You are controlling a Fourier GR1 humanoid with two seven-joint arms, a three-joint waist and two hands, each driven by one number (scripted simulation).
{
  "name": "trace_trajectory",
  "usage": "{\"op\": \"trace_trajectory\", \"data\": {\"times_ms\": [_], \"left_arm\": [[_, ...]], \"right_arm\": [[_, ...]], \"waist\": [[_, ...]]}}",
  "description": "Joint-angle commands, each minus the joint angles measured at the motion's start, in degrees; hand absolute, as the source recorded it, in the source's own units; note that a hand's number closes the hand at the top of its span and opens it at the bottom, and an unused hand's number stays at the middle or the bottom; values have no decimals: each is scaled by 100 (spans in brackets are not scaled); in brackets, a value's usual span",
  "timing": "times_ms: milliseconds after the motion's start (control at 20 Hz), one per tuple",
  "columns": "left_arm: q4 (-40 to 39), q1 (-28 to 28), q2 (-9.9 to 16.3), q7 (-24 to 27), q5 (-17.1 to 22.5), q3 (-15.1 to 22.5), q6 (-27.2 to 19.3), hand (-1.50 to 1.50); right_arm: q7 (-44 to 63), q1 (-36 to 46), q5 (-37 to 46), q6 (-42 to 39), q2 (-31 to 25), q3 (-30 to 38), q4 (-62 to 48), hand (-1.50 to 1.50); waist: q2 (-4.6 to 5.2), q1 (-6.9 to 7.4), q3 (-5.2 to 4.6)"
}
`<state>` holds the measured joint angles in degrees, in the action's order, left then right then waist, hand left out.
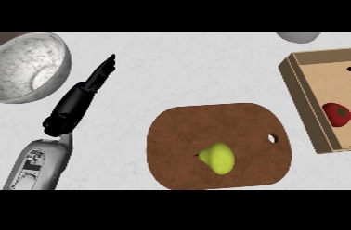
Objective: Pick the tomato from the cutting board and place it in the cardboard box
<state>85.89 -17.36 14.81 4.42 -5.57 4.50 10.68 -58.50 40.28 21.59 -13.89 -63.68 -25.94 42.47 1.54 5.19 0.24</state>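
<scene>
A red tomato (337, 114) lies inside the cardboard box (306, 104) at the right edge of the head view, partly cut off by the frame. The brown cutting board (188, 131) sits in the lower middle, with a yellow-green fruit (218, 158) on it. My left hand (82, 97) shows at the left, fingers straight and pointing up and away, holding nothing, well apart from the board. My right hand does not show.
A grey speckled bowl (58, 53) stands at the upper left, close to my left hand's fingertips. A pale rounded object (299, 36) pokes in at the top right, above the box.
</scene>
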Motion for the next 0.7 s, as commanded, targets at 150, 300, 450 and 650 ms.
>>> {"op": "trace_trajectory", "data": {"times_ms": [150,300,450,650], "left_arm": [[51,-20,22,-38,9,-48,-16,0],[80,15,8,-33,-48,22,-18,0],[20,31,77,-2,9,-90,9,0],[3,-47,-55,-25,-27,42,-2,0]], "right_arm": [[-493,-65,-2045,-2005,961,619,-456,-150],[157,-13,-2738,-2588,1036,818,-737,-150],[701,23,-3319,-3072,974,1028,-1100,-150],[1451,449,-3971,-3330,1048,1400,-1540,-150]], "waist": [[5,-49,20],[21,-6,9],[34,-39,4],[92,73,18]]}}
